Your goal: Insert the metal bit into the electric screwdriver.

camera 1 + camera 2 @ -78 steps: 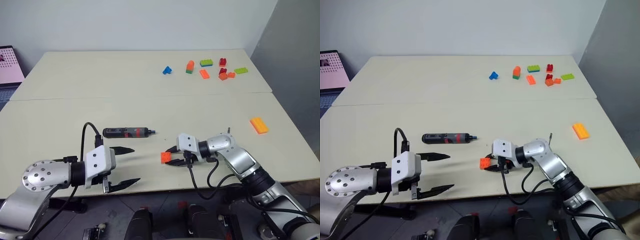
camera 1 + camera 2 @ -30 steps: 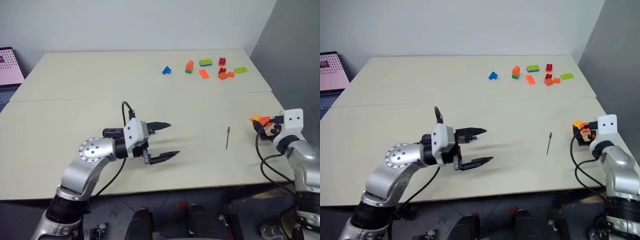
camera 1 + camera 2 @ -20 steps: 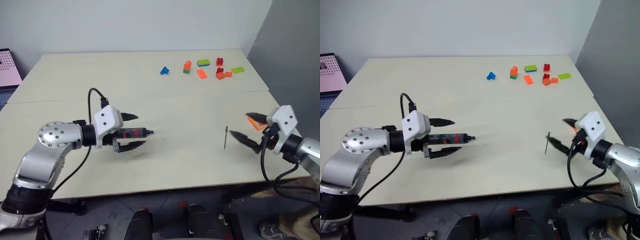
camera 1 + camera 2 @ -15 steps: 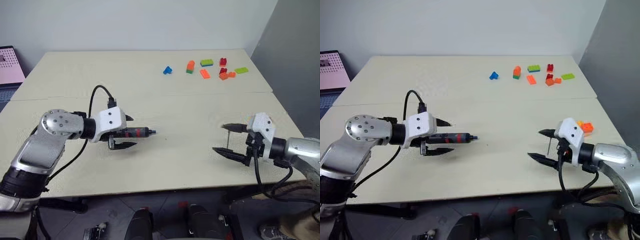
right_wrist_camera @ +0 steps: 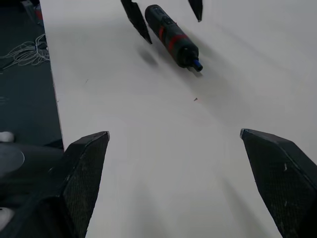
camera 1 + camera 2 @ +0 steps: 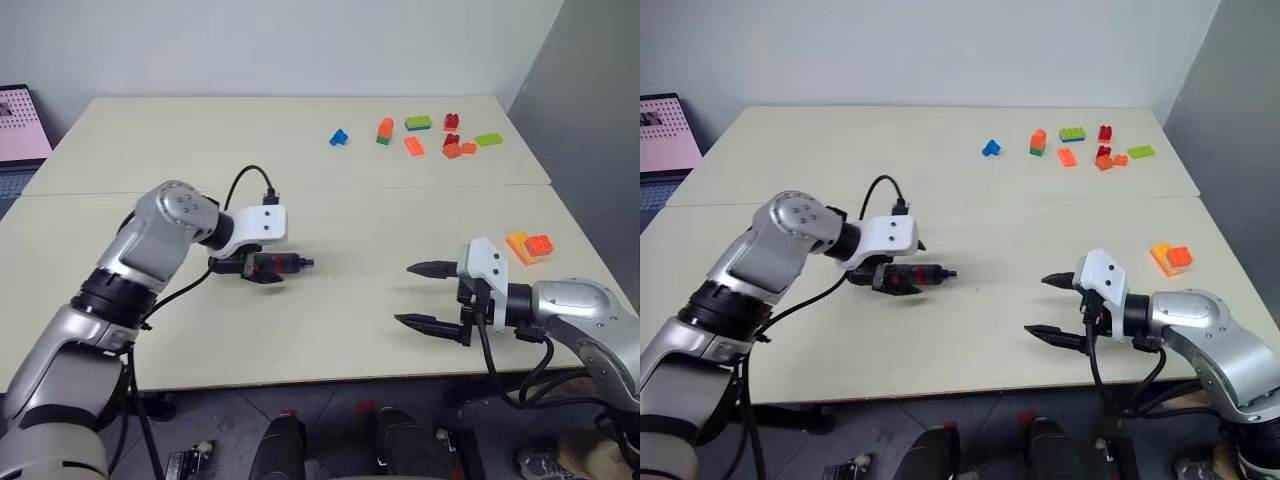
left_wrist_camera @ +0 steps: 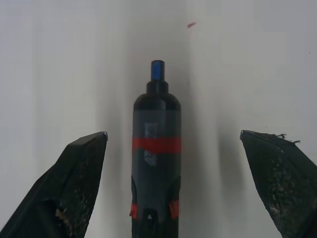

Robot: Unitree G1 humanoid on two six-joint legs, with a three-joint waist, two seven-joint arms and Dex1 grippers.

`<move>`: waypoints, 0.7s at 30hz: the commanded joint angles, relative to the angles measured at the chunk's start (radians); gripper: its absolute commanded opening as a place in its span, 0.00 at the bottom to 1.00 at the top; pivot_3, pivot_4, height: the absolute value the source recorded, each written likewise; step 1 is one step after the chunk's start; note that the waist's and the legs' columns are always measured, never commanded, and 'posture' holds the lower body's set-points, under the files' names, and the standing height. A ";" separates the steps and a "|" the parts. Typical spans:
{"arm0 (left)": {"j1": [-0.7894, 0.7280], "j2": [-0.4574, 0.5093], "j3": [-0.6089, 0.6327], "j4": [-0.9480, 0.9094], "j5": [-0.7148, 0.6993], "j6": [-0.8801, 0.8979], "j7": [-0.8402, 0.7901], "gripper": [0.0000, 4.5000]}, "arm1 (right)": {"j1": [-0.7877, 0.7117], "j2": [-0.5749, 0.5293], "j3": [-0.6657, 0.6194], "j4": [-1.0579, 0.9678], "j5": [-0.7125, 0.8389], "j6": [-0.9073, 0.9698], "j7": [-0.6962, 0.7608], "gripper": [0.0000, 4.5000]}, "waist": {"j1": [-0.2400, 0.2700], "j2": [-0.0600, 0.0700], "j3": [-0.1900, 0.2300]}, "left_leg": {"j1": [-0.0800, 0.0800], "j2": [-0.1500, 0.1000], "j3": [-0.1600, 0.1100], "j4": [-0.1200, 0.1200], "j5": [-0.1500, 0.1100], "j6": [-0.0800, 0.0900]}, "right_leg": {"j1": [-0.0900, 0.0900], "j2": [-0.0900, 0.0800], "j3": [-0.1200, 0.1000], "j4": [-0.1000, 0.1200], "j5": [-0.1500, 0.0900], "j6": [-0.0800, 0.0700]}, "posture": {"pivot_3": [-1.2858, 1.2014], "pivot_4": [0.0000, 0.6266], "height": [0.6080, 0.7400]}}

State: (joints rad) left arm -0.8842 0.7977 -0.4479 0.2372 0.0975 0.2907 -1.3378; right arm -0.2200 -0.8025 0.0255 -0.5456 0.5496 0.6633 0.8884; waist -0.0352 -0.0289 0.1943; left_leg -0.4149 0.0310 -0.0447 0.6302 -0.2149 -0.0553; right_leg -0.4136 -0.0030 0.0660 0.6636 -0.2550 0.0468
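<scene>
Low on the right of the head view, the right gripper (image 6: 418,296) hangs over the table (image 6: 330,340) with its fingers spread wide, holding nothing. Left of the middle, the left gripper (image 6: 252,270) is spread wide around the electric screwdriver (image 6: 272,264), which lies flat. Colored bricks (image 6: 415,137) sit far back, upper right.

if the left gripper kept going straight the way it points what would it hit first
Probably the screwdriver: it lies between the left gripper's open fingers, which straddle it without touching. The fingertips themselves would likely meet the table on either side of it.
</scene>
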 commanded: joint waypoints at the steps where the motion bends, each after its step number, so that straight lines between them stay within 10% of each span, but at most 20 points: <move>1: -0.046 -0.033 -0.031 0.074 0.066 -0.044 0.001 1.00 | -0.003 0.011 0.000 -0.036 0.006 -0.012 -0.006 0.99 | -0.001 0.000 0.000 | 0.000 0.000 0.000 0.000 0.000 0.000 | 0.000 0.000 0.000 0.000 0.000 0.000 | 0.52 0.24 1.00; 21: -0.123 -0.196 -0.072 0.371 0.206 -0.223 0.038 1.00 | 0.039 0.011 -0.017 -0.067 0.022 -0.003 -0.011 0.99 | 0.007 0.000 0.000 | 0.000 -0.001 -0.005 0.004 0.000 0.000 | 0.004 0.000 -0.004 0.001 0.000 0.001 | 0.52 0.24 1.00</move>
State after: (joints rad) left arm -0.9956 0.6151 -0.5148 0.5798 0.2806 0.0864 -1.3210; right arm -0.1802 -0.7843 0.0321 -0.5780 0.5529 0.6657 0.8738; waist -0.0280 -0.0288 0.1938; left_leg -0.4146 0.0303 -0.0498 0.6346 -0.2148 -0.0551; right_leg -0.4097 -0.0031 0.0624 0.6652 -0.2544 0.0475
